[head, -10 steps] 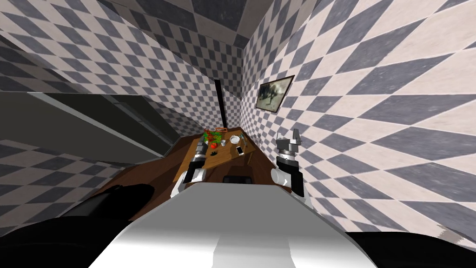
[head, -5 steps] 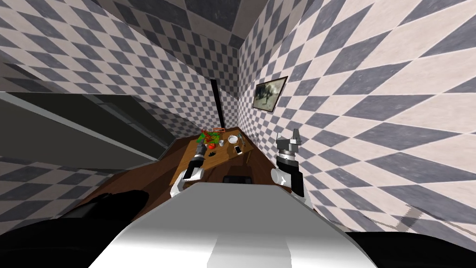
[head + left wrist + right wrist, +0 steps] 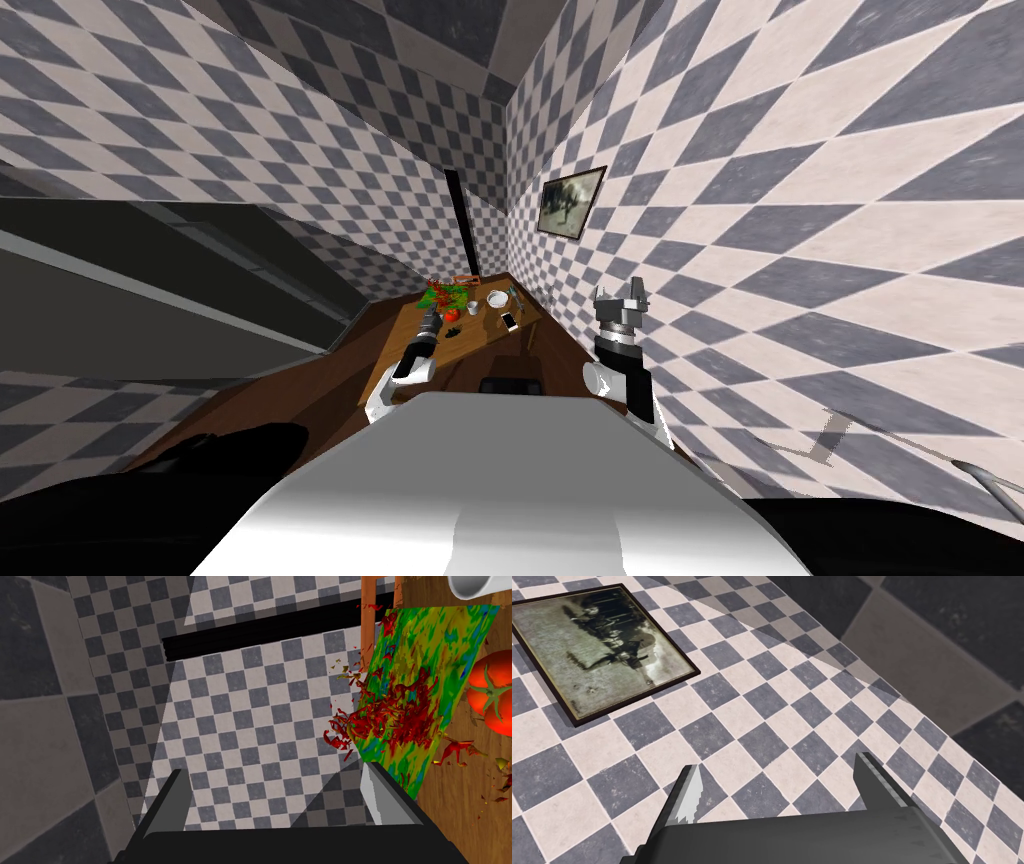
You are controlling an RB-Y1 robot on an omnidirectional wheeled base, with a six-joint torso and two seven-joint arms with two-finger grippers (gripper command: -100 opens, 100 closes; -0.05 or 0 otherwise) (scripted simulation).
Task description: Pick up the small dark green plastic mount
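Unevenly lit, flat, sharp throughout. Strong wide-lens stretching toward corners in head view. Dim ceiling. Diagonal shade edge across checkered wall (image 3: 240, 726) ahead of left gripper (image 3: 272, 771).

Left gripper (image 3: 433, 311) hangs over the brown table (image 3: 482, 340) beside a small dark mount (image 3: 452, 331); right gripper (image 3: 620, 297) raised by the wall (image 3: 800, 250).

You have a brown wooden table (image 3: 478, 340) carrying everything. On it: a green-and-red patterned sheet (image 3: 443, 295) overhanging one edge, a red tomato (image 3: 451, 315) just beside the sheet, and a small dark mount (image 3: 452, 330) near the tomato. Also a white cup (image 3: 472, 307), a white bowl (image 3: 497, 299) and a phone (image 3: 509, 321).
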